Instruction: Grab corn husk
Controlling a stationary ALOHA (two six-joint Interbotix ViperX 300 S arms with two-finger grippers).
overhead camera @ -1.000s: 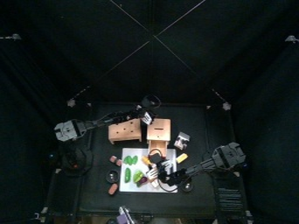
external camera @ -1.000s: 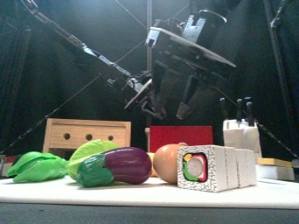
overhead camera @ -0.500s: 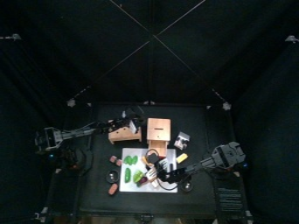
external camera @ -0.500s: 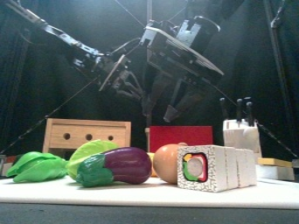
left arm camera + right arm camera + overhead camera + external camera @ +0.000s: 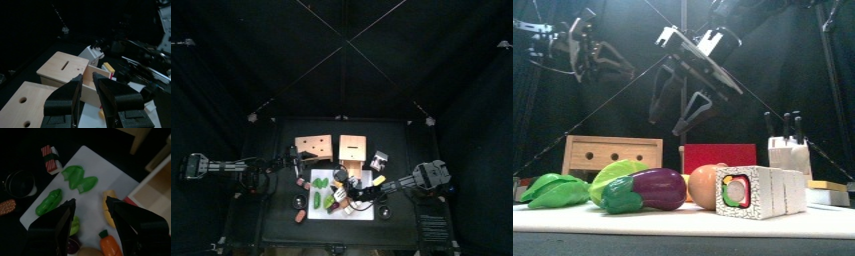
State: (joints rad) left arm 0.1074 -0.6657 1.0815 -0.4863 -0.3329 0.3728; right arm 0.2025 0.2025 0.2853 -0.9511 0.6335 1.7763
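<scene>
Above the white board (image 5: 358, 200) your right gripper (image 5: 89, 210) hangs wide open over the green corn husk (image 5: 79, 177), probably ready to descend, while the left gripper (image 5: 86, 84), nearly closed and empty, has withdrawn leftwards.

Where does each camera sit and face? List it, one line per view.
Top: high overhead, straight down on white rectangular board; both arms.
Front: table edge, level, past purple plastic eggplant; arms above.
Left wrist: toward slotted wooden box; left gripper.
Right wrist: down on the board; open right gripper.
Top and right wrist share the board.
</scene>
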